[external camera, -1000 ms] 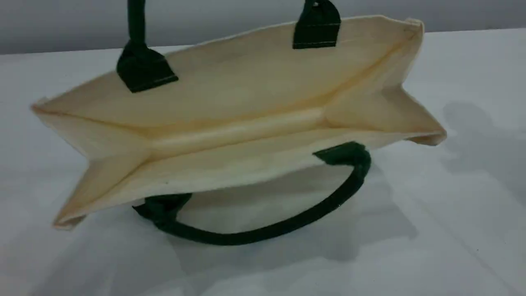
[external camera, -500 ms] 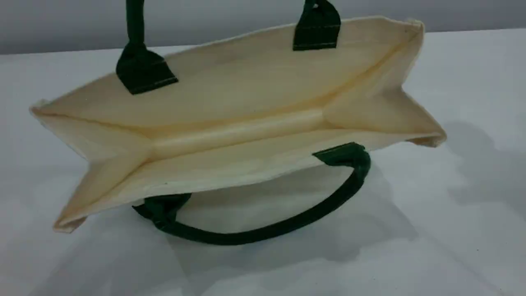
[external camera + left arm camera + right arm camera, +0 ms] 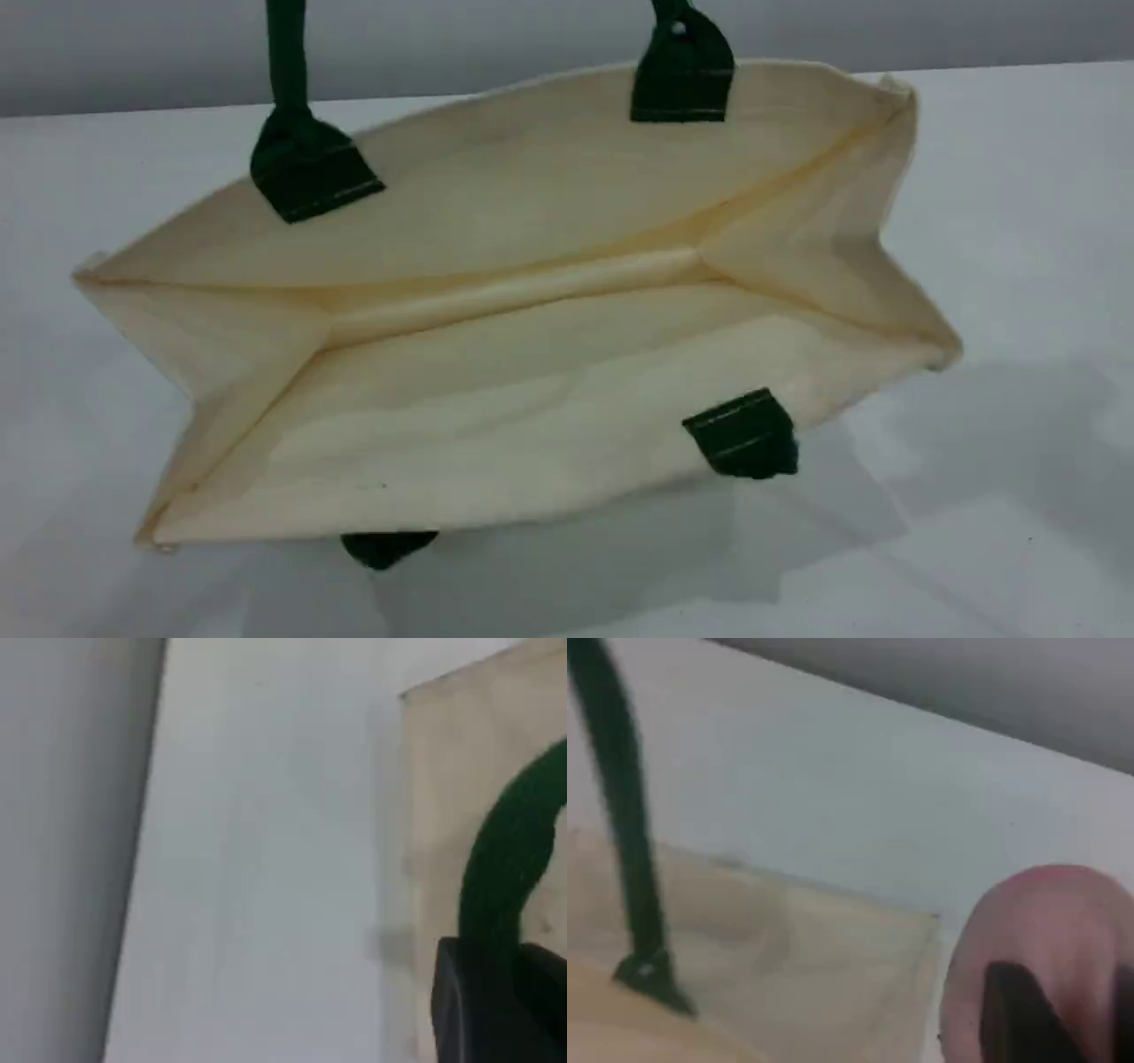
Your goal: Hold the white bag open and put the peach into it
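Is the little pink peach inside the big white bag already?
No, the scene view shows only bare cloth inside the open cream-white canvas tote bag.

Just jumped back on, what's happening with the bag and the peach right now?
The left hand is shut on the far green rope handle of the white bag, holding it up so the mouth gapes open on the table. The right hand is shut on the peach, up in the air near a corner of the bag's rim. Neither hand shows in the scene view. The peach is not in the bag yet; nothing lies inside.
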`<state>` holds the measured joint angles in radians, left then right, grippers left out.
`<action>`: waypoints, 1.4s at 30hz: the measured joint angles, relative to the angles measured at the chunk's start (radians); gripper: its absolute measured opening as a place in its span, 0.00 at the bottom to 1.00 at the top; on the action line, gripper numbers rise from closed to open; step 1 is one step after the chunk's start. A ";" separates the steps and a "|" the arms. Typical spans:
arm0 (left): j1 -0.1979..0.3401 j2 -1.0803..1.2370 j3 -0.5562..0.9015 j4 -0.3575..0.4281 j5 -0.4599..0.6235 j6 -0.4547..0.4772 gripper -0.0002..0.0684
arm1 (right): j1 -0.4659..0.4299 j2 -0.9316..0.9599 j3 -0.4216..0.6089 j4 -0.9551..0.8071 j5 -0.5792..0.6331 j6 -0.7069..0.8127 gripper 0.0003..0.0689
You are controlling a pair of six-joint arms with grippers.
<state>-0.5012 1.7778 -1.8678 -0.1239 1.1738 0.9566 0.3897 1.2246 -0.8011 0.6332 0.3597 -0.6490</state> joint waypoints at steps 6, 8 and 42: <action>0.000 0.000 0.000 0.001 -0.026 0.000 0.14 | 0.048 0.001 0.000 0.002 0.031 0.011 0.22; 0.000 0.000 0.000 0.012 -0.035 0.000 0.14 | 0.063 0.001 0.000 0.011 0.051 0.011 0.22; 0.001 0.000 0.000 0.016 -0.030 -0.006 0.14 | 0.458 0.350 0.000 0.231 -0.162 0.008 0.22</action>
<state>-0.5003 1.7778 -1.8678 -0.1076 1.1442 0.9508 0.8476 1.5749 -0.8011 0.8638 0.1974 -0.6415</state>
